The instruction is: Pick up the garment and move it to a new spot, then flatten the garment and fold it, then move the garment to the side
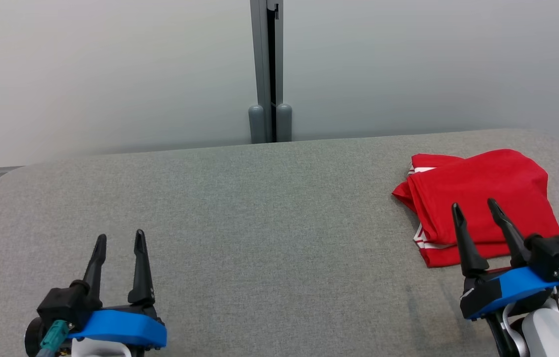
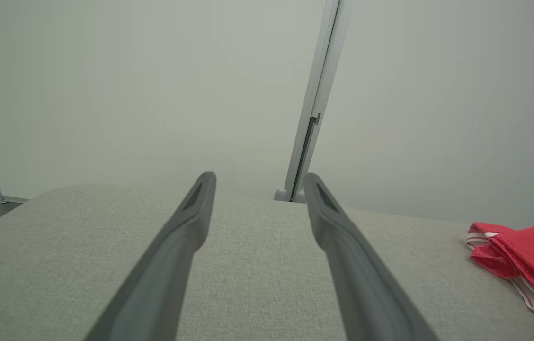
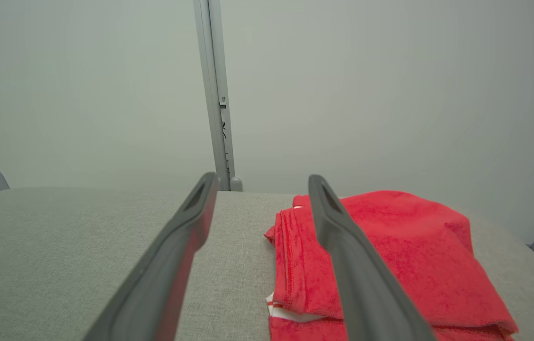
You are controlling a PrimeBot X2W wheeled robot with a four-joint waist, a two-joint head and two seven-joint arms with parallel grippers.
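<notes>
Garment point(image 1: 477, 198) in red with white striped trim lies folded into a thick, fairly tidy stack at the right side of the desk point(image 1: 259, 223), its edges slightly uneven. Right fingers point(image 1: 464, 238) hover spread and empty over its near edge. Left fingers point(image 1: 140, 267) stand spread and empty, well apart over bare desk. This fits a folded garment set aside, or one waiting to be lifted. Either way, the fingers should not snag the layers.

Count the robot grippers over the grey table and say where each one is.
2. The left gripper hovers open over the near-left part of the grey table; the right gripper, also open, is at the near right, its fingers at the folded red garment. None seems hidden.
</notes>
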